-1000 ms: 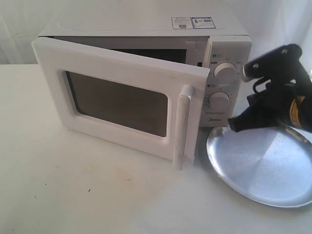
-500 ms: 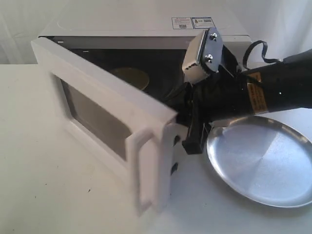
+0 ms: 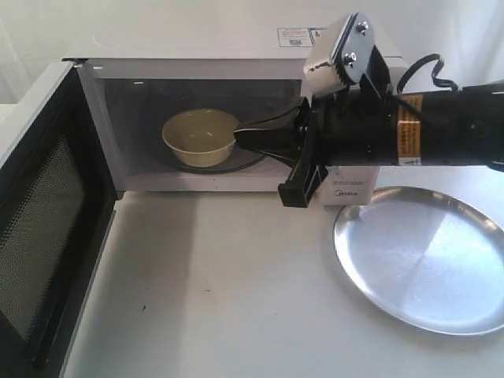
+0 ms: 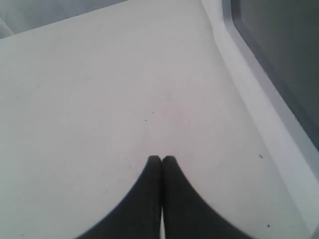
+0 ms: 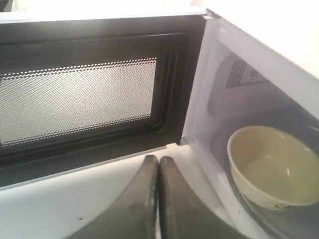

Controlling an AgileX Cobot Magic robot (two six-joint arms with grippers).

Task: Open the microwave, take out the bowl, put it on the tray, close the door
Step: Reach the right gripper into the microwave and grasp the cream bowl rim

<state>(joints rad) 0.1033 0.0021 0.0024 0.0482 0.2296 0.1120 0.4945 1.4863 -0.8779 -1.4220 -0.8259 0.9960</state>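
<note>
Exterior view: the bowl (image 3: 201, 135) sits inside the microwave (image 3: 197, 67) at the far edge of the table (image 3: 205, 276). It lies just beyond the right gripper (image 3: 242, 140), whose jaws are pressed together and point at its rim; they likely must part first. The door (image 3: 39, 228) stands wide toward the left edge, leaving the opening free. The tray (image 3: 417, 260) lies by the right edge, on this arm's side. The left gripper (image 4: 161, 160), also closed, hangs over the table beside the door.

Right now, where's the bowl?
Exterior view, left of centre: the bowl sits inside the open microwave, with the right claw just beside it on its right.
</note>
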